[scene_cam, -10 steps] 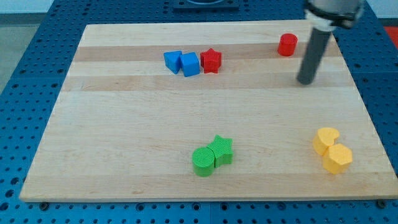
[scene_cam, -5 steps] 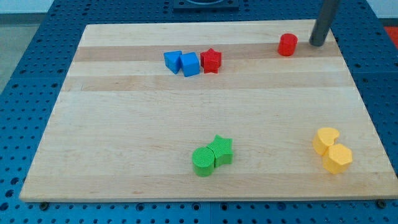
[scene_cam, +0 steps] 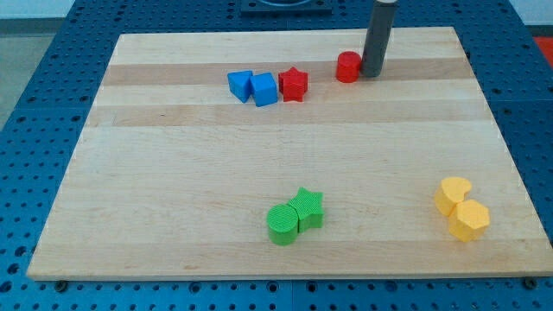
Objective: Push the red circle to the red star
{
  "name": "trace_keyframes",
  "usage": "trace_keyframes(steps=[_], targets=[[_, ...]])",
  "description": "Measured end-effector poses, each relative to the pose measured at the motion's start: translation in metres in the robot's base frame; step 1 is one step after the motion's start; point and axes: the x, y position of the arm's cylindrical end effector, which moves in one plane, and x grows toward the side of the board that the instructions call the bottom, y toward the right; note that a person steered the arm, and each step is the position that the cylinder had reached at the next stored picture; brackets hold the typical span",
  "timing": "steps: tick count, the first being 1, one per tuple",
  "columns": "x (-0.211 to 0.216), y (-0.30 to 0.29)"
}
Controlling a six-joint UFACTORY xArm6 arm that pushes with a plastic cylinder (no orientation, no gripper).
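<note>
- My tip point(scene_cam: 372, 74) stands at the view's top, right of centre, pressed against the right side of the red circle point(scene_cam: 348, 66); the arm ends in a plain dark rod point(scene_cam: 378, 34), so there is no hand to open, close or grip anything.
- The red circle lies on the wooden board point(scene_cam: 173, 173) near its top edge, a short way to the right of the red star point(scene_cam: 294, 84), with bare wood between the two; they do not touch.
- The red star sits just right of a blue block point(scene_cam: 264, 89), and another blue block point(scene_cam: 241, 85) lies against that one on its left; the three make a short row; the blue shapes are hard to make out.
- Near the view's bottom centre a green circle point(scene_cam: 282, 224) touches a green star point(scene_cam: 308, 208).
- At the view's lower right two yellow blocks lie together; the upper point(scene_cam: 452, 193) looks like a heart, the lower point(scene_cam: 470, 219) like a hexagon.
</note>
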Motion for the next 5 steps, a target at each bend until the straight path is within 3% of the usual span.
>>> trace_keyframes(steps=[3, 5], targets=[[-0.031, -0.017], [-0.027, -0.043]])
